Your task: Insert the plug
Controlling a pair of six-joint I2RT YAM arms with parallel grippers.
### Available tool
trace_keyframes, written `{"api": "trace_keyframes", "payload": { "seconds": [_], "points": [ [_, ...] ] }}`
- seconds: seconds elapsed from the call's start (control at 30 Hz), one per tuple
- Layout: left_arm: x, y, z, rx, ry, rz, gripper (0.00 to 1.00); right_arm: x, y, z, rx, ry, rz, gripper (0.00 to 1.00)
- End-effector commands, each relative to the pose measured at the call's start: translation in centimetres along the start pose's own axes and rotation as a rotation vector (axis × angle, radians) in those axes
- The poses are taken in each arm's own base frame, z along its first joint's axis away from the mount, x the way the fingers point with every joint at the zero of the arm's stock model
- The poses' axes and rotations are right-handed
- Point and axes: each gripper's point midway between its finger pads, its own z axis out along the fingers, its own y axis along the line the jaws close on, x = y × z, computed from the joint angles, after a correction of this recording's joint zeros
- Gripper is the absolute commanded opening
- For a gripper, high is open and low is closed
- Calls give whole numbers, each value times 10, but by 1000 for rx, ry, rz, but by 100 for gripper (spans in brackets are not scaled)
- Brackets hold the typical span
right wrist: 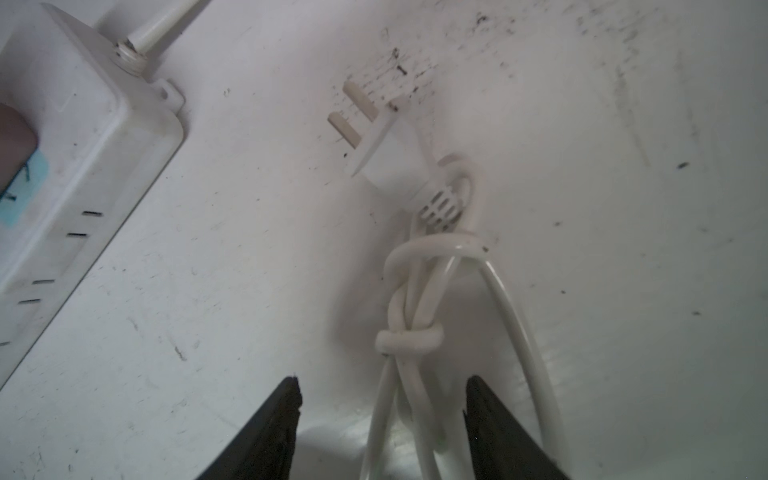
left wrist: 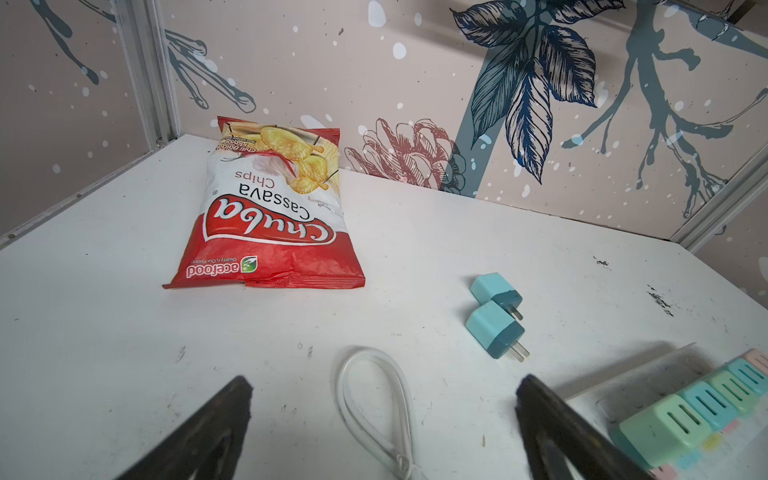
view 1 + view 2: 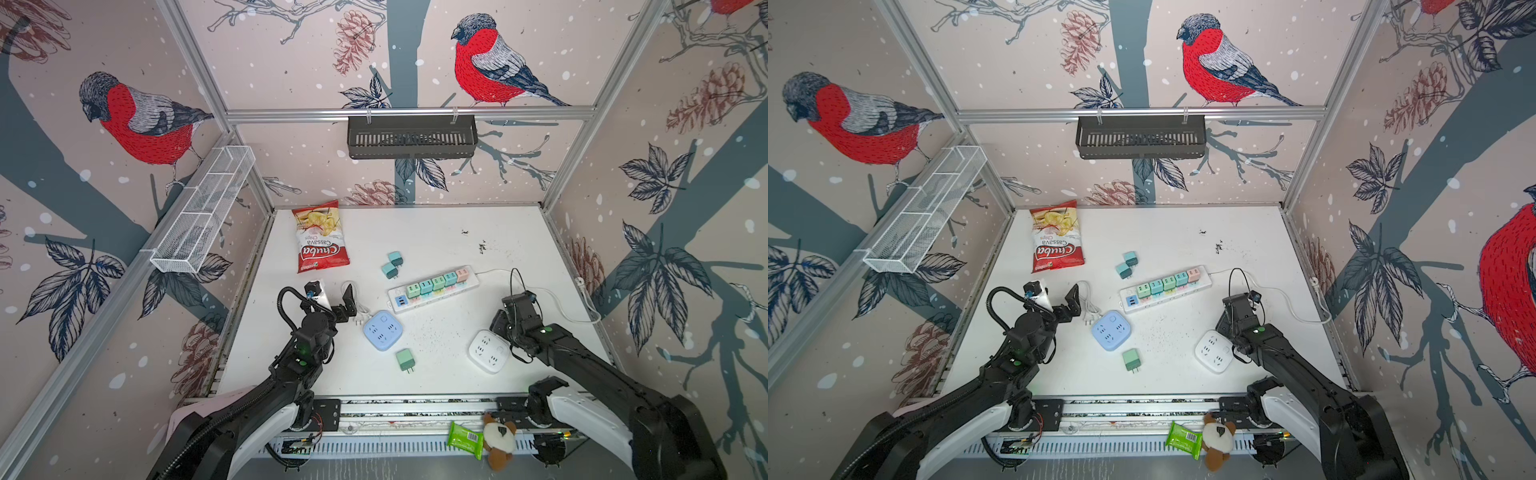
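**On the table's right side: white plug, not yet inserted**

Item: plug point(image 1: 386, 145), lying flat on the table point(image 3: 415, 232) near the cord end of the power strip point(image 1: 83, 137). Its long axis runs in line with its knotted cord point(image 1: 409, 332). The prongs point away from the right gripper point(image 1: 382, 399) and slant toward the strip.

Tools: the right gripper has its jaws apart, straddling the cord without touching it. The left gripper point(image 2: 384, 386) is spread wide, gripping nothing.

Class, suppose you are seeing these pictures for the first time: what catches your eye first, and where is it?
The red-breasted bullfinches printed large on the walls catch the eye first. On the white table, the red chip bag lies at the far left, and a row of pastel plugs sits in the power strip at the middle.
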Motion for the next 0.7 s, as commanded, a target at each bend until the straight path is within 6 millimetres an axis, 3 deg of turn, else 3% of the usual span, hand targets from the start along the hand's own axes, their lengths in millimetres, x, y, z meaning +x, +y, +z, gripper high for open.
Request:
{"api": "trace_keyframes", "payload": {
  "seconds": [0.0,0.13,0.23,0.3,0.4,0.67],
  "points": [
    [-6,-1,0,1,-18,-16,99,0,15,2,-24,16,-61,58],
    [-7,-1,1,-1,-20,-18,99,9,33,4,-19,26,-160,43],
    [-6,0,0,-3,-20,-18,99,21,56,4,-60,43,-260,38],
    [-7,-1,0,0,-21,-19,99,31,71,4,-106,63,-318,29],
    [-7,-1,0,-1,-21,-20,99,44,80,3,-114,93,-378,19],
    [-6,-1,0,1,-19,-19,99,88,102,0,-134,164,-580,8]
  ]
}}
